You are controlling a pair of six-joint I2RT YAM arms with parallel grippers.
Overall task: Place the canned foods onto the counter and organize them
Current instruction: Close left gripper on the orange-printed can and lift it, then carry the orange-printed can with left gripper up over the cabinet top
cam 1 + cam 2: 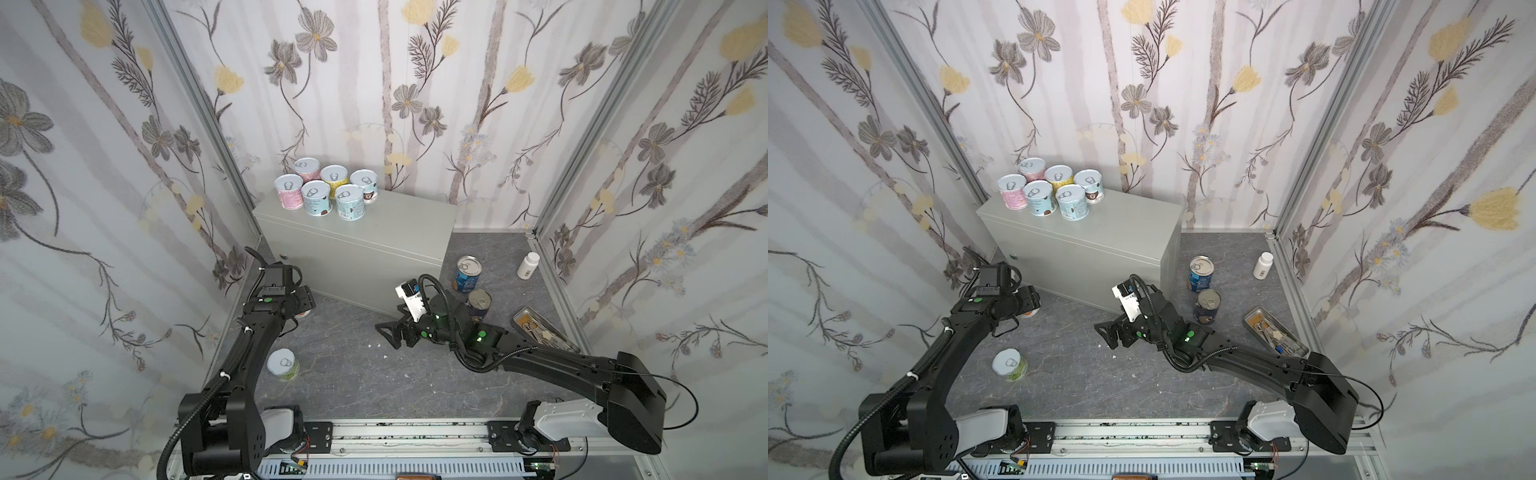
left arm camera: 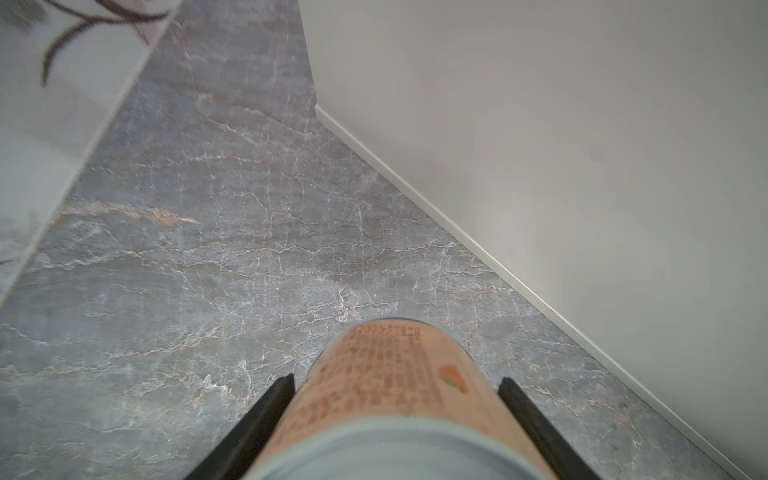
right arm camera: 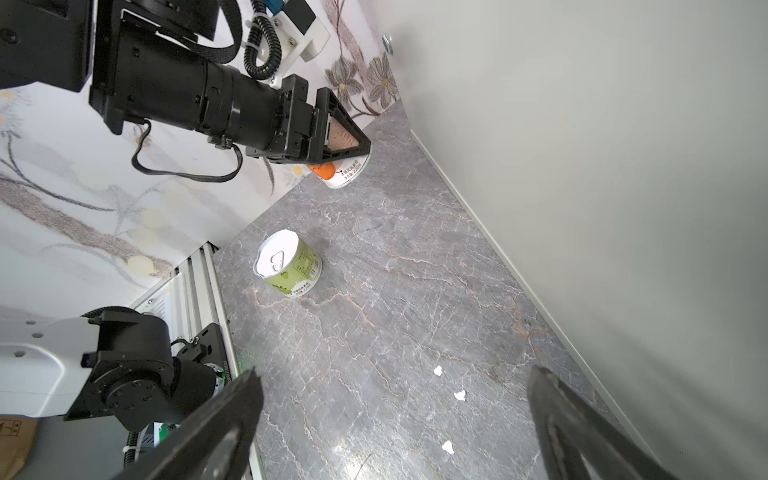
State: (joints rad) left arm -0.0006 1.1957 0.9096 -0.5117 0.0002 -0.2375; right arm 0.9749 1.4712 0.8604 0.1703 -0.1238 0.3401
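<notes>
Because the left gripper [image 3: 347, 143] is covering it from above, the peach-labelled can [image 3: 343, 173] is showing only as a sliver in both top views. The wrist views are showing the jaws clamped against its sides, partly spread around its width, near the front left corner of the counter [image 1: 365, 253]. Whether its base is touching the floor [image 1: 353, 374] is hard to tell. The right arm [image 1: 540, 361] is hiding part of the dark navy can [image 1: 480, 301] and overlapping the near end of the flat tin [image 1: 540, 328], whose jumbled contents are too small to make out. The right gripper [image 1: 390, 334] is hanging low over the middle of the floor, jaws spread wide and holding nothing.

Dark grey marbled flooring is filling the cell, with floral wallpaper [image 1: 415, 83] standing on three sides and an aluminium rail [image 1: 415, 432] running along the near edge. The counter is sitting against the back wall, toward the left.

Six short cans [image 1: 316, 199] are standing in two rows of three at the counter's back left corner. One green can [image 1: 284, 365] is standing near the floor's left edge. The blue can [image 1: 467, 274] is standing just behind the dark navy can, off the counter's right end. One white bottle [image 1: 528, 264] is standing near the floor's right edge, and three white scraps [image 3: 437, 370] are lying mid-floor.
</notes>
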